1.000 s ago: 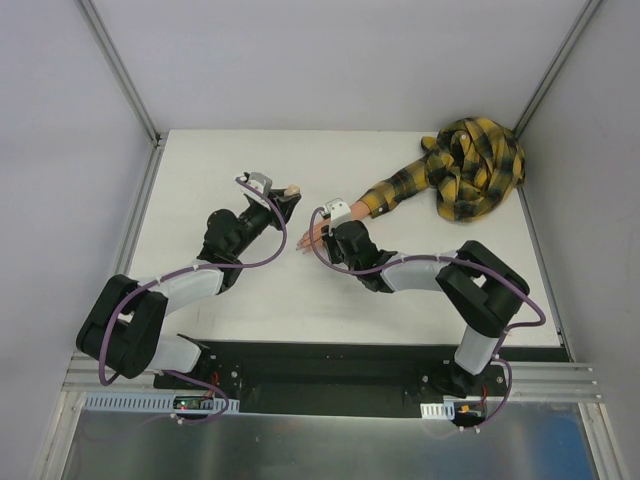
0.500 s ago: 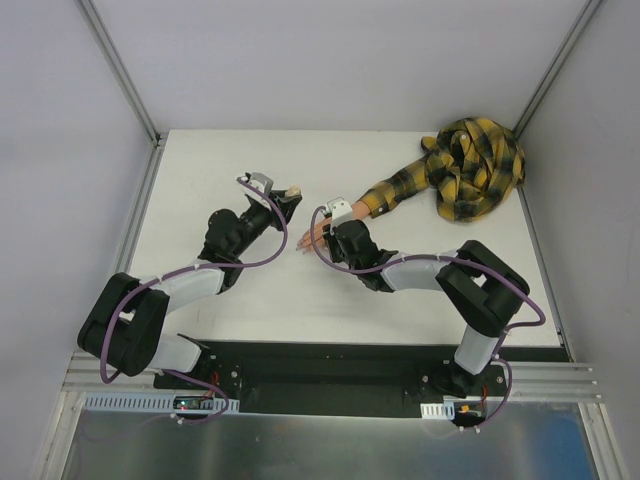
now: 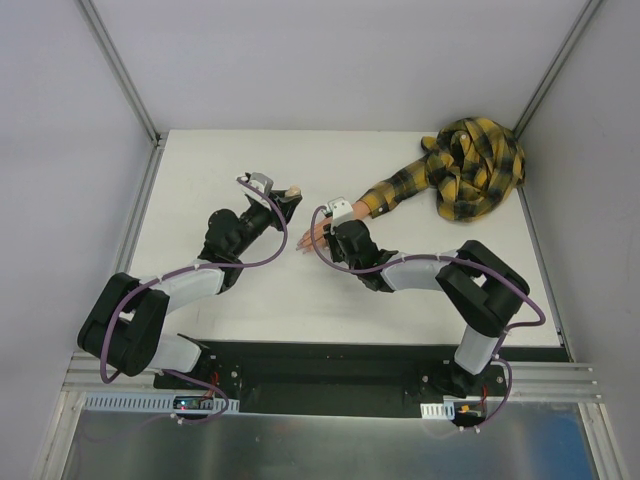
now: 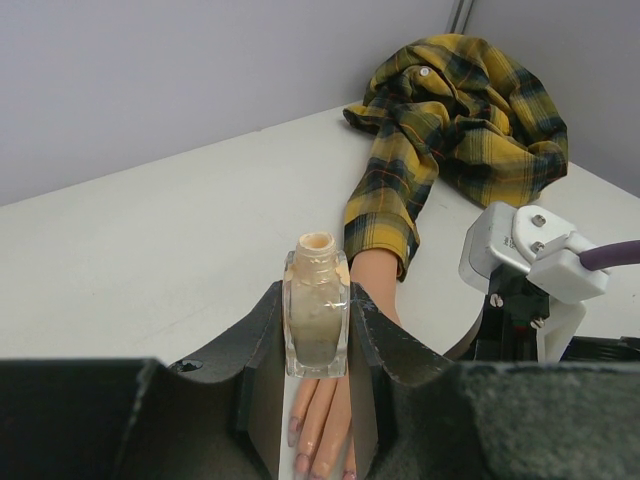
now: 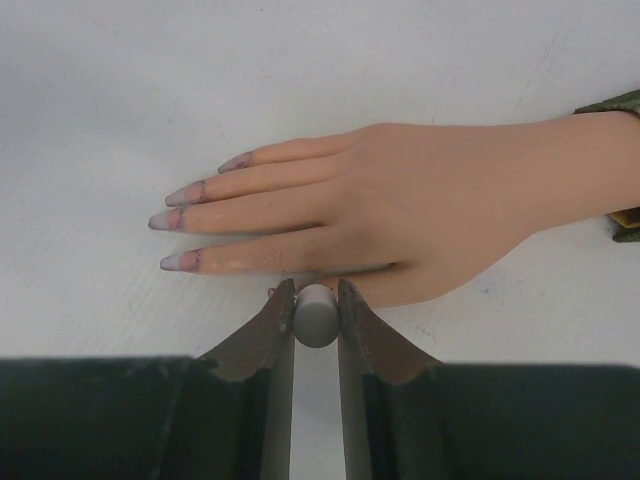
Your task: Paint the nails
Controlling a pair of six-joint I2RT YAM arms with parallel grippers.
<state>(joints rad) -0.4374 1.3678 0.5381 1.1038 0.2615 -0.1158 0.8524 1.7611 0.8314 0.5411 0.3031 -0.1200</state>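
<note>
the nails (image 5: 163,219) sit at the tips of the mannequin hand (image 5: 410,200), which lies palm down on the white table (image 5: 100,80), fingers close together & pointing away from the plaid sleeve (image 4: 385,205). from the right wrist cam they're just ahead & to the left of your right gripper (image 5: 316,290). that gripper is clamped on a small grey round cap (image 5: 316,318), prob the brush handle seen end-on; bristles are hidden, so can't tell if it's loaded. your left gripper (image 4: 317,295) is closed tight on the flat sides of the open beige bottle (image 4: 316,335), held upright, off to the side of the fingers. handling, as i judge it: the nails are tiny, hard & slick w/ a narrow curved face, so there's nothing to grab. you only touch them w/ the brush, light strokes base to tip. wet polish will smear easily, esp onto the skin beside each nail. the hand looks light, prob hollow, & not fixed down, so a sideways push could slide it. if you need to steady it, press on the back of the hand or the wrist, not the fingers.
</note>
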